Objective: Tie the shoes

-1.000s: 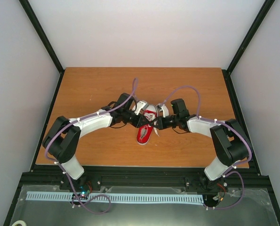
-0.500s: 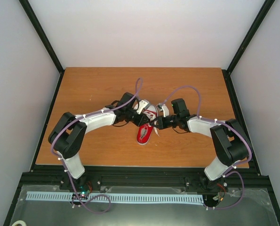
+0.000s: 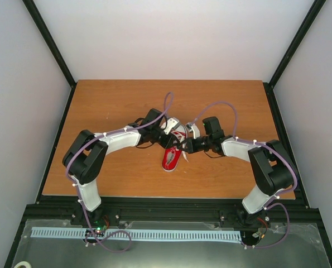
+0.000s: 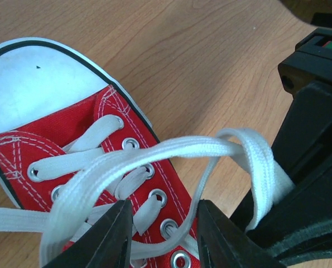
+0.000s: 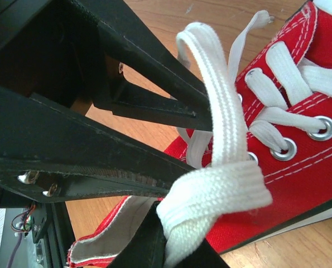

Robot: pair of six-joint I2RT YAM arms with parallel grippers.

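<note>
Right gripper (image 5: 167, 245): we see it clenched on a white lace loop (image 5: 221, 128) beside the eyelets.
Left gripper (image 4: 163, 230): jaws parted, gripping nothing; a lace strand (image 4: 154, 153) crosses just above them.
Sneaker (image 3: 172, 157): we find it mid-table (image 3: 112, 106), between both grippers, toe pointing away.

We see a brown wooden table (image 3: 110, 106) with a fine straight grain, edged by a black frame on its left, right and near sides. Only one thing lies on it: a small red shoe (image 3: 173, 152), about midway between left and right and a little nearer than the middle. It stands on its white sole, lengthwise from near to far. A white lace (image 5: 249, 28) runs out over the wood beside it (we cannot tell whether its tip touches the board).
</note>
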